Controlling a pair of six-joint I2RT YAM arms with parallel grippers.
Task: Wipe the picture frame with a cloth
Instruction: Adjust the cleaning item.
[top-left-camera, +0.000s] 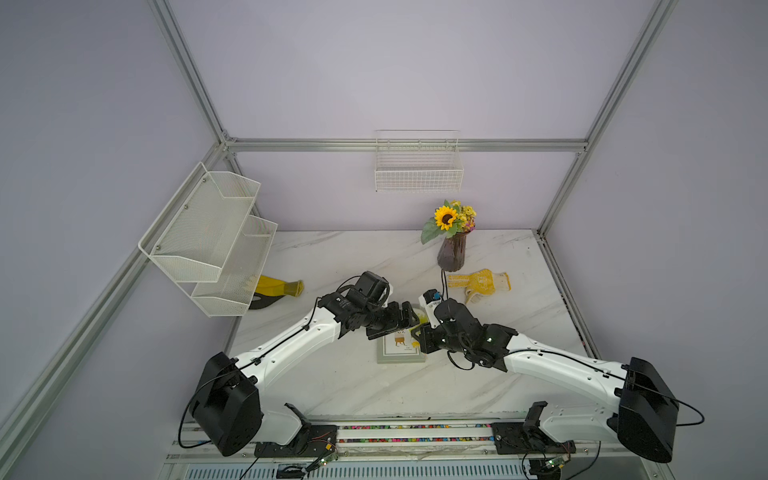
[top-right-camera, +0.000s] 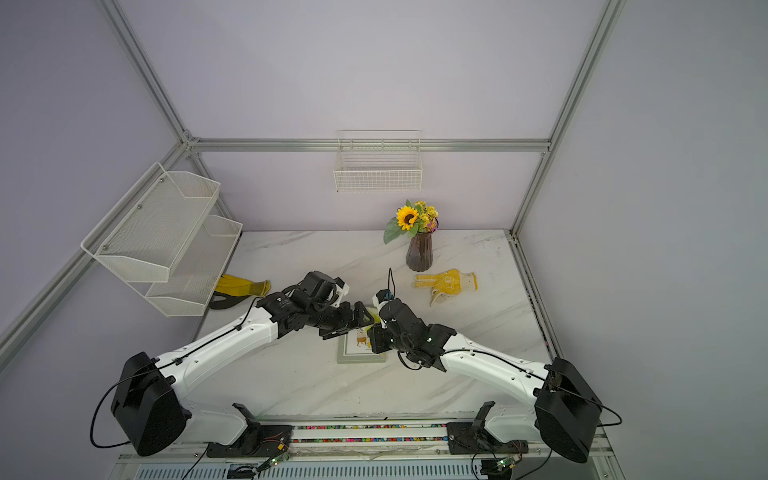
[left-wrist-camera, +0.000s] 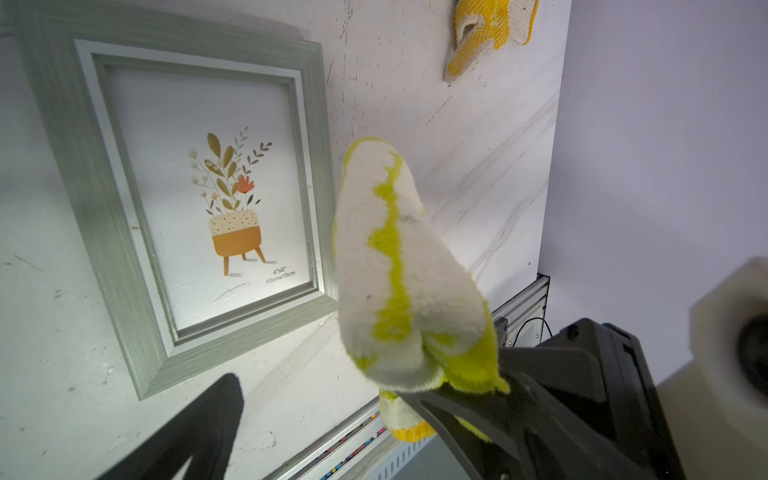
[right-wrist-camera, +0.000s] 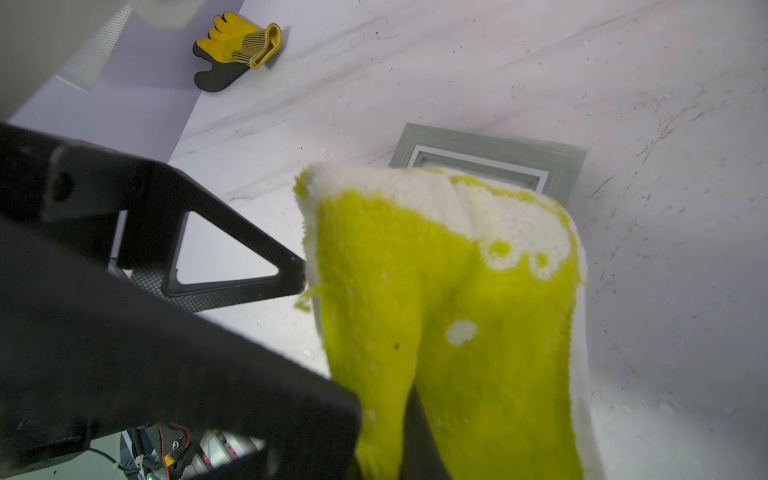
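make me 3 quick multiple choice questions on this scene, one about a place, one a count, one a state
1. Where is the picture frame? A flat on the table B in the wall basket C leaning on the vase
2. How many gloves lie on the table? A one B two C three
3. What grips the cloth? A the left hand B nothing, it lies on the frame C the right hand
Answers: 1 A, it lies face up on the marble. 2 B, a dotted knit glove and a yellow-and-black glove. 3 C, the right hand is shut on it; the left hand stands open.
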